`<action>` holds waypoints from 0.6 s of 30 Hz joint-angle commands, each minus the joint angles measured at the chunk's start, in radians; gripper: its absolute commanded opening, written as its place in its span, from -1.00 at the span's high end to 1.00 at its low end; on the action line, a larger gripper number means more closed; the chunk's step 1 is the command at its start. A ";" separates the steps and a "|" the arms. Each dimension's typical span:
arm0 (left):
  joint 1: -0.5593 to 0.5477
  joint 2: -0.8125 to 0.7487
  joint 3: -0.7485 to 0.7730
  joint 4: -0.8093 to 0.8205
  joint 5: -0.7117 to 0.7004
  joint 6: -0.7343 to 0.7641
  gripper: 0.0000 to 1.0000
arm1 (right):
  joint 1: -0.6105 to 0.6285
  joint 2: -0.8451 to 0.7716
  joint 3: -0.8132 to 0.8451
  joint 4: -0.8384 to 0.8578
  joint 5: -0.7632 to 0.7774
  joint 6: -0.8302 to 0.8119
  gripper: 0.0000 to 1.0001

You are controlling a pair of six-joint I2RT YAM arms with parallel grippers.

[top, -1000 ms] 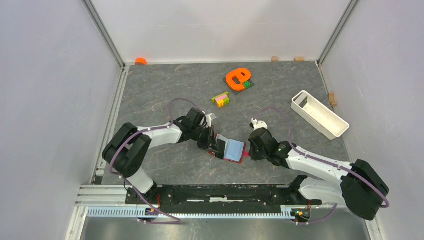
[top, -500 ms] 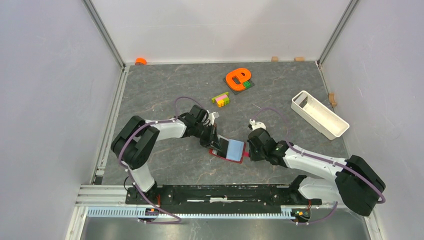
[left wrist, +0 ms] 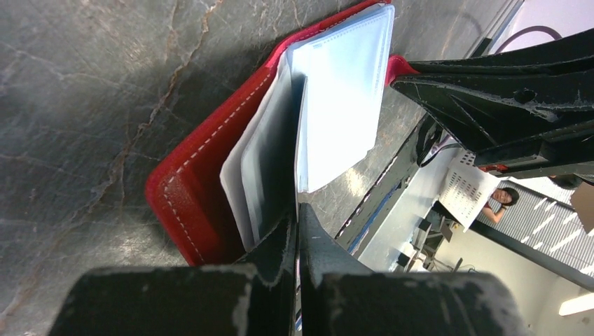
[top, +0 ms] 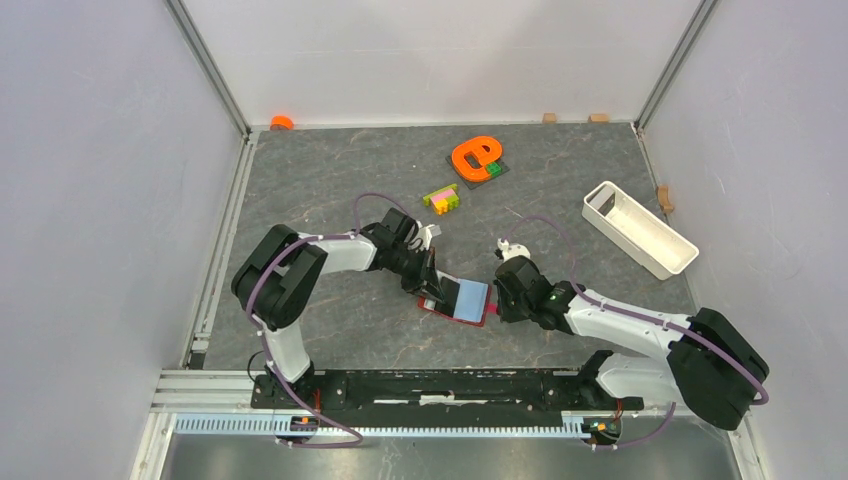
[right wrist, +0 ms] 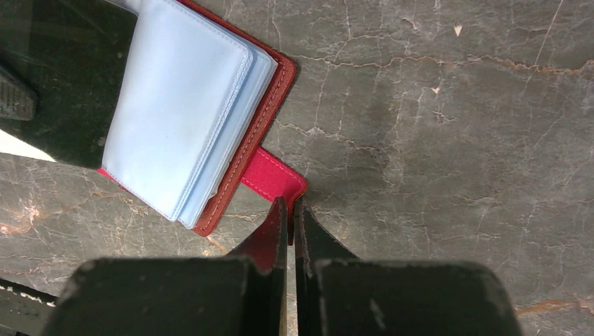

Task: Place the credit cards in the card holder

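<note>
Open card holder [top: 470,300]; left gripper [left wrist: 297,210], fingers together, at its pale-blue sleeves [left wrist: 343,91]; right gripper [right wrist: 289,204], fingers together, touching its snap tab [right wrist: 272,178].

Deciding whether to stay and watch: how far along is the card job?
Done: card holder lies open, sleeves showing. In hand: shut left gripper sits at the sleeves; shut right gripper meets the snap tab. Remaining: no card visibly seated; none seen loose.
</note>
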 commanded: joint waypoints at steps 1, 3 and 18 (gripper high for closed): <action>-0.001 0.024 0.024 0.009 0.002 0.049 0.95 | 0.005 0.013 0.006 0.047 -0.035 -0.001 1.00; 0.000 0.024 0.021 0.014 -0.009 0.044 0.96 | 0.005 0.012 0.005 0.045 -0.035 0.000 1.00; 0.021 0.045 0.016 0.045 -0.028 0.026 0.96 | 0.005 0.008 -0.001 0.043 -0.037 0.007 1.00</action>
